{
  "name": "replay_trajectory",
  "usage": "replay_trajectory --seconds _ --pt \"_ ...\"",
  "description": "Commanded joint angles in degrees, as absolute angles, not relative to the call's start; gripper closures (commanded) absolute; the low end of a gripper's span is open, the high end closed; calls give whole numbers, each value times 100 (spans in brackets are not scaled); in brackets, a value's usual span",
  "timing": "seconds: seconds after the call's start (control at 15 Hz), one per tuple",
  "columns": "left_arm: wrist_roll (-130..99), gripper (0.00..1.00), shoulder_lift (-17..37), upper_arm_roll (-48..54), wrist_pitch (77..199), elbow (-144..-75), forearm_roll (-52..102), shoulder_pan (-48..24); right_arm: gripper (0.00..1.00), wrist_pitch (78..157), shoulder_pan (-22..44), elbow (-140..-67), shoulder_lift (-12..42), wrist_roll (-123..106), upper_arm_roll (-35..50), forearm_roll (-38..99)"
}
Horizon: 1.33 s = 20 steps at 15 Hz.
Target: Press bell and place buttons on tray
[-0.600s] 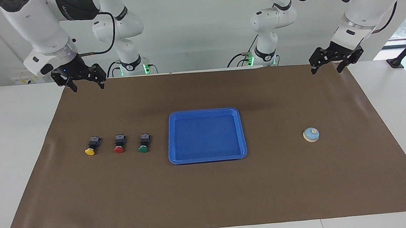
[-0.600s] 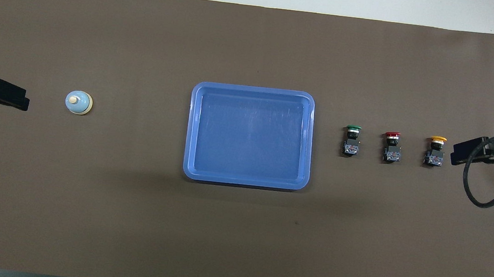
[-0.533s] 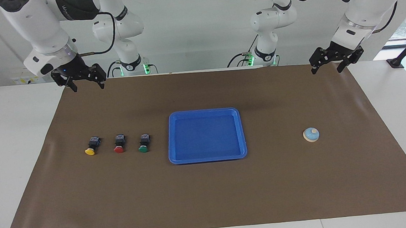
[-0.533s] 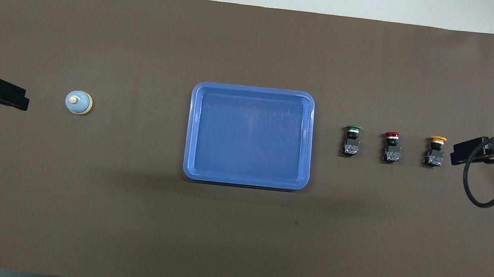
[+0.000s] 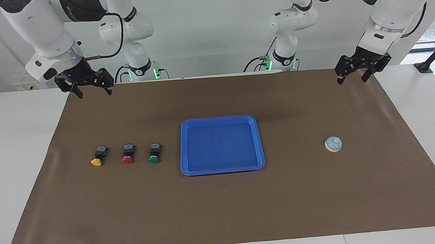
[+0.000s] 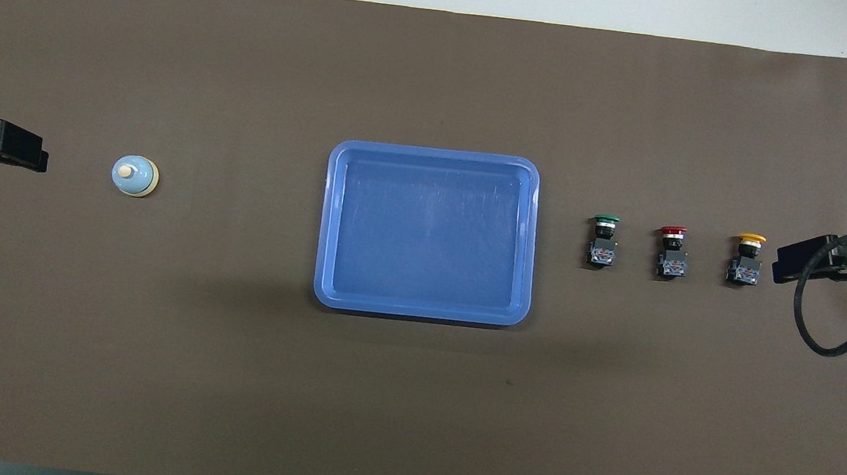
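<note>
The blue tray (image 5: 219, 118) lies in the middle of the mat and holds nothing; it also shows in the overhead view (image 6: 436, 152). The yellow button (image 5: 97, 157), red button (image 5: 128, 154) and green button (image 5: 154, 153) lie in a row beside it, toward the right arm's end. The bell (image 5: 333, 144) sits toward the left arm's end, also in the overhead view (image 6: 135, 176). My left gripper (image 5: 351, 79) is open and empty, raised over the middle of the mat's edge at its own end. My right gripper (image 5: 93, 93) is open and empty, raised over the middle of the mat's edge at its end.
A brown mat (image 5: 224, 213) covers most of the white table (image 5: 13, 159). The right arm's black cable (image 6: 815, 326) loops over the mat's edge near the yellow button (image 6: 745, 259).
The left gripper has shifted very slightly and begun to close over its edge of the mat. The right arm, the buttons, the bell and the tray have not moved.
</note>
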<state>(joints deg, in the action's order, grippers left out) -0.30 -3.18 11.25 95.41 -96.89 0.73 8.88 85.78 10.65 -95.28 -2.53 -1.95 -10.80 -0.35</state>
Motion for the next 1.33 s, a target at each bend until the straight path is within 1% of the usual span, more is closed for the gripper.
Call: replay_trajectory --seconds 0.0,0.13,0.33,0.4,0.53,0.6,0.67,0.8,1.07,1.27 --pt "-79 100 -414 1125 10359 -10343 9 1098 0 8499 984 -9492 -264 -158 -1020 -26" --pt "-62 100 -142 1125 11097 -10563 9 1212 0 8499 984 -9492 -264 -158 -1020 -26" --pt "-97 100 543 1125 11828 -10591 9 1292 0 8499 984 -9492 -264 -150 -1028 -26" --pt "-97 100 728 1125 12143 -10704 9 1309 0 8499 984 -9492 -264 -158 -1020 -26" --pt "-88 100 887 1125 12933 -11133 9 1309 0 8499 984 -9492 -264 -158 -1020 -26" --pt "-79 100 1053 1125 13242 -11310 9 1310 0 8499 984 -9492 -264 -158 -1020 -26" --pt "-88 100 1185 1125 13367 -11355 9 1310 0 8499 984 -9492 -264 -158 -1020 -26" --pt "-70 100 1195 1125 13395 -11426 9 1318 0 8499 984 -9492 -264 -158 -1020 -26" --pt "-70 100 1248 1125 13728 -11794 9 1257 0 8499 984 -9492 -272 -158 -1028 -26" --pt "-62 100 1432 1125 13938 -11971 9 1248 0 8499 984 -9492 -272 -158 -1020 -26"
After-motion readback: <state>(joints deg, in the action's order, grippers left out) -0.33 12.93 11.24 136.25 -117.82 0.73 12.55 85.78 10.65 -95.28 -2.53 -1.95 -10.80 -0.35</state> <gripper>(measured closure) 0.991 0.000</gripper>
